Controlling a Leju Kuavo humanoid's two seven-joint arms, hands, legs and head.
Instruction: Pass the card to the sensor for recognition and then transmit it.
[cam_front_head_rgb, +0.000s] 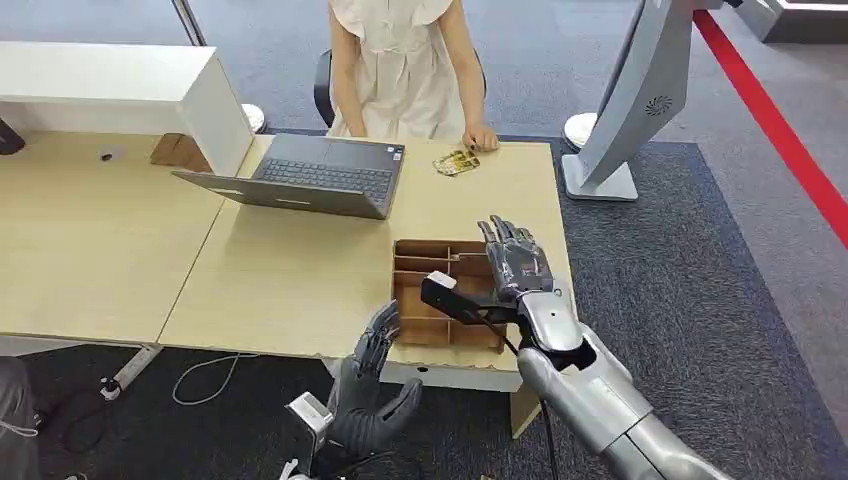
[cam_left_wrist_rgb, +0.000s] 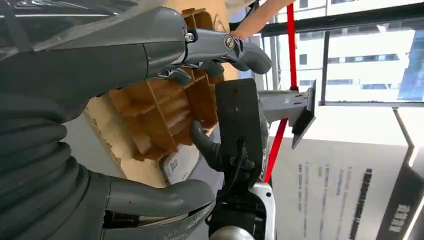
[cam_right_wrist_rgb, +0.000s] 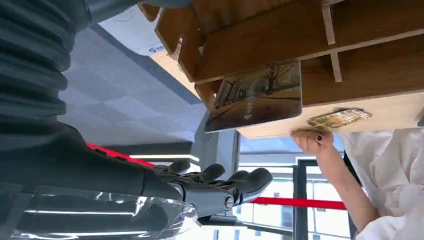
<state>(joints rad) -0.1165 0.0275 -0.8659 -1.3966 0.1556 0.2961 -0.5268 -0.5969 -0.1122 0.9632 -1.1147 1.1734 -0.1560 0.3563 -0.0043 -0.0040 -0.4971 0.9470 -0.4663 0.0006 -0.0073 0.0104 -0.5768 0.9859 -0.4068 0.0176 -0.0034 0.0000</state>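
Left hand (cam_front_head_rgb: 372, 385) idle, fingers apart | my right hand (cam_front_head_rgb: 517, 262) spread flat, holding nothing, over tray (cam_front_head_rgb: 412, 300) | card (cam_right_wrist_rgb: 256, 96) directly beneath it, long axis crosswise to fingers

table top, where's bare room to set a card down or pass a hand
Free: the wide strip between the laptop and the wooden tray, and the table left of the laptop. Crowded: around the tray under the right hand, and by the person's hand with cards.
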